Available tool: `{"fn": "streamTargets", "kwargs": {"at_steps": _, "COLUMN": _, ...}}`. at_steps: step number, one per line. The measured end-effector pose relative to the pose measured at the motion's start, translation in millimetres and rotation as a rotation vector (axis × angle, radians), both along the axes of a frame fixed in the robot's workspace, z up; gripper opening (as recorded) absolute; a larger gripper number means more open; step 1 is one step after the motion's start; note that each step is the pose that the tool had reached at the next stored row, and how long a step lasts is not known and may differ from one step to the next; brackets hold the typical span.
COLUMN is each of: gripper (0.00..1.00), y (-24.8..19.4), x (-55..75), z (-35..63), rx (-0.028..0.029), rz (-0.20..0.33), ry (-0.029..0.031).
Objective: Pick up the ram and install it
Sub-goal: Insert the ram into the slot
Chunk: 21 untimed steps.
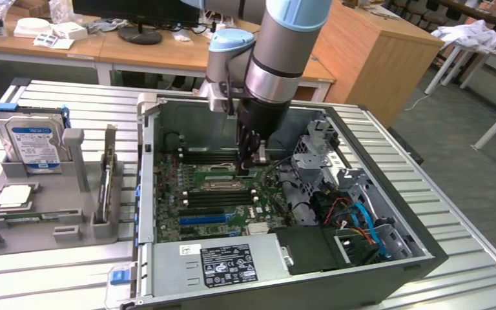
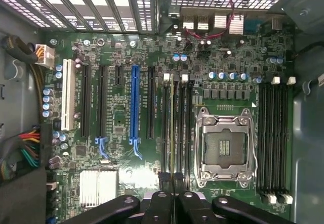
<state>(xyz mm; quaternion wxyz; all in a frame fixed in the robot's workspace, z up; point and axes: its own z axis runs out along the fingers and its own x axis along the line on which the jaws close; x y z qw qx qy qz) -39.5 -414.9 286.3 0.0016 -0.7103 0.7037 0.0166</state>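
The Universal Robots arm hung inside the open computer case (image 1: 407,248), which lay on its side on the slatted metal surface (image 1: 59,278). Its end effector (image 1: 250,165) was poised low over the motherboard (image 1: 230,194), just beside the processor socket.

From the wrist view, the end effector (image 2: 171,183) had its fingers drawn almost fully together. The ram (image 2: 172,128) showed edge-on as a thin green-yellow line that ran straight out from between the fingertips (image 2: 163,177). The fingers appeared to be clamped on the stick's near end, though the exact contact was hard to make out at that angle.

The ram sat directly in line with the end effector rather than off to either side of it. Its long axis lay parallel to the bank of black memory slots (image 2: 188,128) next to the empty CPU socket (image 2: 224,145), and to the second bank (image 2: 273,133) on the socket's far side. It stood between two of those slots' channels. White latches (image 2: 166,76) marked the far ends, and whether the stick was already seated or only resting above the channel could not be told. The blue expansion slot (image 2: 134,102) lay well apart from it, farther across the board.

At the exterior view's left, a blue-labelled hard drive (image 1: 31,145) stood upright in a grey parts tray (image 1: 50,213), well clear of the arm.
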Motion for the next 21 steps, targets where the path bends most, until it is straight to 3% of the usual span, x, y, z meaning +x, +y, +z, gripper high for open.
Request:
{"fn": "streamTargets", "kwargs": {"at_steps": 13, "gripper": 0.12, "y": 0.0, "x": 0.0, "z": -13.2, "rx": 0.0000, "rz": 0.000, "ry": -0.0001}}
{"fn": "streamTargets", "kwargs": {"at_steps": 21, "gripper": 0.12, "y": 0.0, "x": -1.0, "z": -14.0, "rx": 0.0001, "rz": 0.000, "ry": -0.0001}}
